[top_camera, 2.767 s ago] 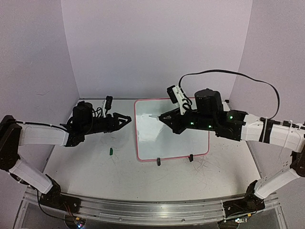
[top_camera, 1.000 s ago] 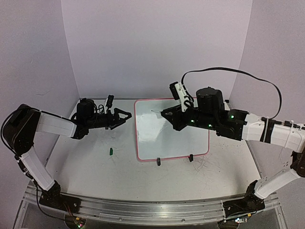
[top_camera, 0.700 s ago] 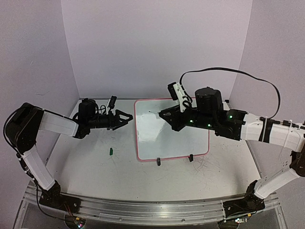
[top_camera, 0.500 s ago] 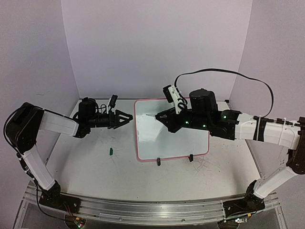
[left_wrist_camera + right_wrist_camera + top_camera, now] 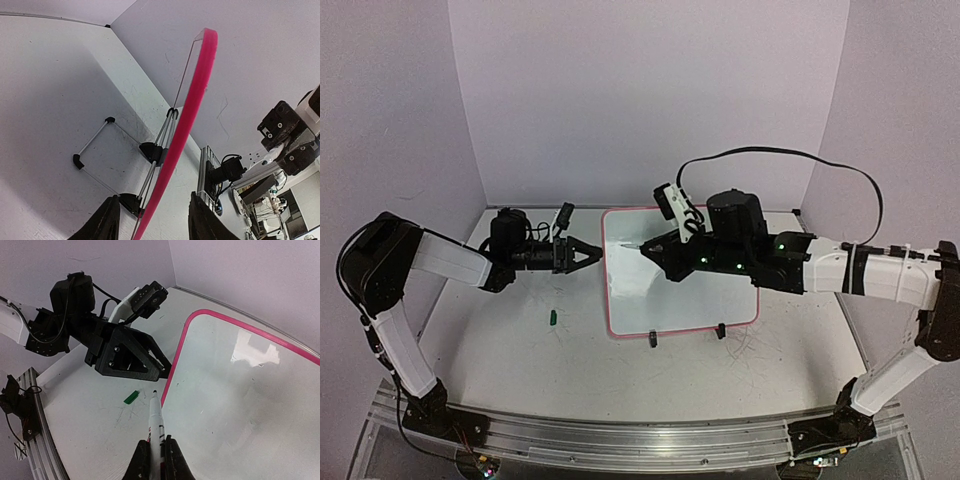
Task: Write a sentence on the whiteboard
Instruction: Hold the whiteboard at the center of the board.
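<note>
The whiteboard (image 5: 682, 300) leans on its stand at mid-table; its pink frame (image 5: 240, 326) surrounds a blank white face. No sentence shows on it. My right gripper (image 5: 658, 250) is shut on a white marker (image 5: 156, 420), with the tip hovering over the board's upper left edge. My left gripper (image 5: 588, 252) is open, its jaws standing either side of the board's left frame edge (image 5: 192, 107) without closing on it. The wrist views show the left gripper (image 5: 152, 222) and the right gripper (image 5: 156, 461).
A green marker cap (image 5: 551, 317) lies on the table left of the board and also shows in the right wrist view (image 5: 131, 396). Two black clips (image 5: 652, 340) hold the board's lower edge. The wire stand (image 5: 95, 150) sits behind the board. Purple walls enclose the table.
My right gripper has moved left with the marker toward the board's upper left corner. My left gripper has moved right up to the board's left edge.
</note>
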Available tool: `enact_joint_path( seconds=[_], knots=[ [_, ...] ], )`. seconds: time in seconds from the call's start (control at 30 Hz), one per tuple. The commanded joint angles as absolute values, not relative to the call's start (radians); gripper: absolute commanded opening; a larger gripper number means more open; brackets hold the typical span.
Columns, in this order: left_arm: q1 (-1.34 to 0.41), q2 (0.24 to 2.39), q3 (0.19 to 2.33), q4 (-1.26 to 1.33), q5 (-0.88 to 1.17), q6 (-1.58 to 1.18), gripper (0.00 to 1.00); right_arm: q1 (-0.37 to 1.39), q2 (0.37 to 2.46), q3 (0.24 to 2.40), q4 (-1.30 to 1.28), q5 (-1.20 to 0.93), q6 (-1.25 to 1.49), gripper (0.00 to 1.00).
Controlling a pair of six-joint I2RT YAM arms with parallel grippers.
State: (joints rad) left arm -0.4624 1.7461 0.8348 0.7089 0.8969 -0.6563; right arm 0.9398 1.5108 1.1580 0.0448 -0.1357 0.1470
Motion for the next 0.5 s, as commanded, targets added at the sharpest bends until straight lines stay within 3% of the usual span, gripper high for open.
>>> enact_joint_path(
  seconds=[0.0, 0.1, 0.47],
  knots=[
    [-0.473, 1.767, 0.897, 0.786, 0.924, -0.669, 0.45, 0.946, 1.524, 1.200, 0.088, -0.122, 0.149, 0.00],
    [-0.475, 1.780, 0.897, 0.793, 0.919, -0.672, 0.35, 0.946, 1.525, 1.197, 0.090, -0.124, 0.147, 0.00],
    [-0.488, 1.812, 0.928, 0.815, 0.919, -0.671, 0.20, 0.946, 1.551, 1.200, 0.091, -0.117, 0.144, 0.00]
  ],
)
